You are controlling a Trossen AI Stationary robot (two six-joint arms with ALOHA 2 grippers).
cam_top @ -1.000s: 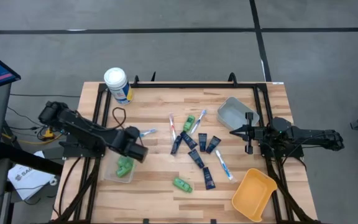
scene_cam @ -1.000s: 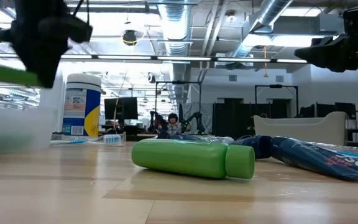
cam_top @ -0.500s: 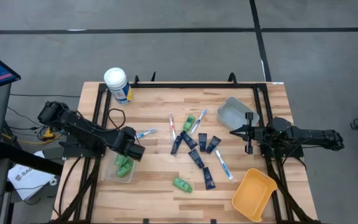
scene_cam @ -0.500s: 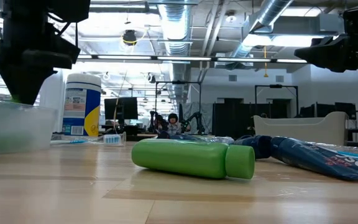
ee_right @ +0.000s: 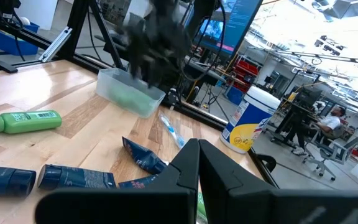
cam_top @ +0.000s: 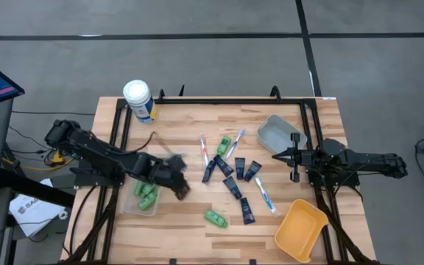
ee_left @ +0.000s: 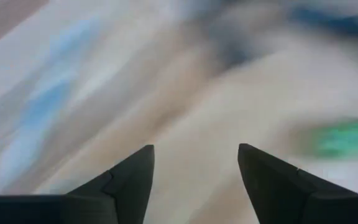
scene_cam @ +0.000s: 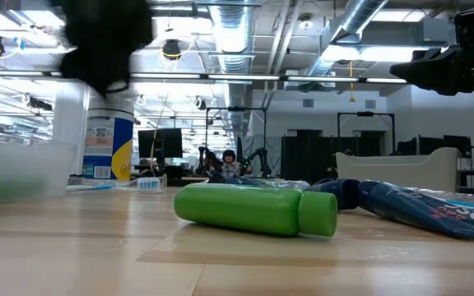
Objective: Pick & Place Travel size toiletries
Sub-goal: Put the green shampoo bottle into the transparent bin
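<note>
Swung away from the clear bin [cam_top: 130, 207], left gripper [cam_top: 177, 185] gapes empty, green bottles [cam_top: 147, 195] behind it.

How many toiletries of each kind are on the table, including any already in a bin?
Green bottles: 6, four of them in the clear bin
Navy tubes: 6
Toothbrushes: 4
Total: 16

1. The left tool [cam_top: 174, 180] is a dark smear in the high view, so its fingers cannot be made out there.
2. In the left wrist view everything past the fingers [ee_left: 132, 180] is streaked; only a green blob [ee_left: 347, 138] and blue streaks show.
3. The clear bin [scene_cam: 19, 168] is cut by the low view's edge, its contents a green haze.
</note>
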